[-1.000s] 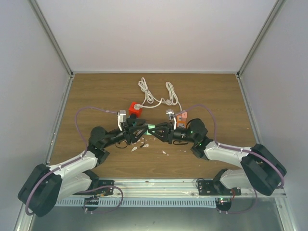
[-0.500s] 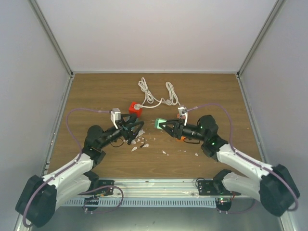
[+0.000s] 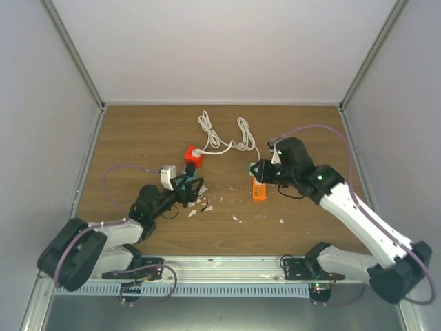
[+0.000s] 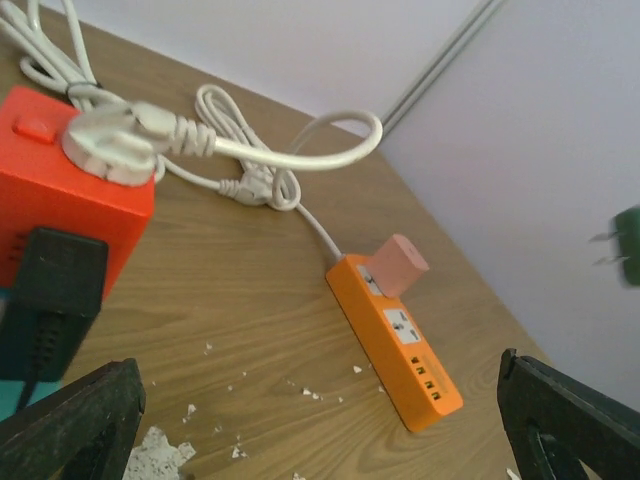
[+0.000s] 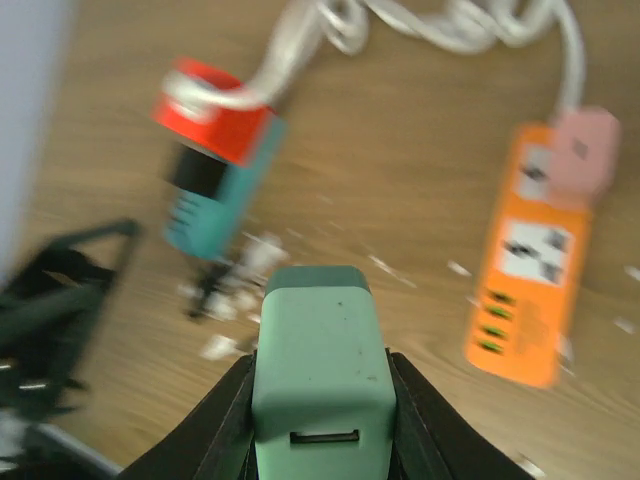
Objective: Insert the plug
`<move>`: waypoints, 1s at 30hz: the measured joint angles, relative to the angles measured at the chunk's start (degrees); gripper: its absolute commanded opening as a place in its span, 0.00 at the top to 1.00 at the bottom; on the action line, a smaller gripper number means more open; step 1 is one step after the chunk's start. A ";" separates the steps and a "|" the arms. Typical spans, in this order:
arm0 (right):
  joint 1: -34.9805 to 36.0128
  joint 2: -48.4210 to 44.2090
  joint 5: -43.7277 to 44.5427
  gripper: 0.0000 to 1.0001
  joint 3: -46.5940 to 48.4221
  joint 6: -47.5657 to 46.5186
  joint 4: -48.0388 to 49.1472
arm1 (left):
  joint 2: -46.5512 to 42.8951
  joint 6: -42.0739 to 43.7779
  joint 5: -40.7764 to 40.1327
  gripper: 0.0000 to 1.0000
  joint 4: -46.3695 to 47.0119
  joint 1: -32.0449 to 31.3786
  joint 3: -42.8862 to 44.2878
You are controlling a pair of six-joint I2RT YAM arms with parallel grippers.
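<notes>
Top external view: left jaws gape wide and empty at centre-left. At centre-right, right jaws clamp the green plug point(image 3: 253, 168), poised at the upper end of the orange power strip point(image 3: 260, 192), which runs lengthwise up-frame, nearest the right arm.

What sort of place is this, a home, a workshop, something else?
Probably a robot test booth in a lab, not a home: a brown wooden table boxed in by plain white wall panels, two black-and-white robot arms bolted at its near edge, and an orange power strip laid out for practice.
</notes>
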 measured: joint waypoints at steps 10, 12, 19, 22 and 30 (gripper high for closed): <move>-2.45 12.52 9.66 1.00 10.73 -5.75 -24.13 | 7.13 3.72 -3.06 0.01 4.55 -10.54 1.77; -4.81 14.32 9.86 0.99 11.56 -7.85 -25.62 | 8.48 4.87 -3.78 0.01 5.29 -12.48 2.12; -12.33 21.99 7.61 1.00 11.58 -14.91 -26.69 | 11.76 9.22 -7.45 0.01 2.80 -17.03 4.85; -13.62 24.46 6.03 0.99 11.58 -17.59 -26.38 | 11.74 12.00 -11.17 0.01 0.33 -18.84 7.52; -13.84 28.33 2.12 1.00 10.19 -21.55 -22.95 | 11.76 15.34 -16.35 0.01 -4.81 -19.23 8.92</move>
